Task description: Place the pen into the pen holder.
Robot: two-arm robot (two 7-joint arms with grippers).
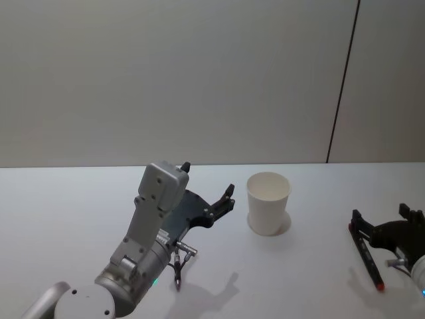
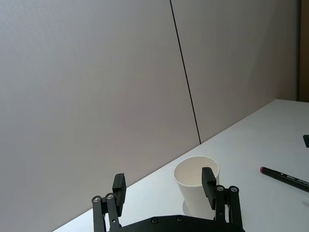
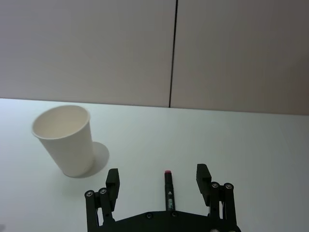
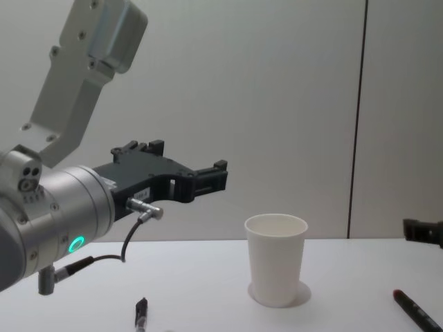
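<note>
My right gripper [image 3: 158, 180] hovered over the red-tipped black pen [image 3: 169, 191], which lay on the white table [image 3: 251, 145] between its wide-spread, empty fingers [image 3: 112, 180]. I judged the pickup called for a straight descent, centred on the barrel, closing only once both pads flanked it. Farther out, my left gripper [image 2: 163, 184] hung raised, its jaws likewise parted and holding nothing, pointed toward the pen holder [image 1: 268, 203], a white paper cup standing upright, well apart from the pen.
</note>
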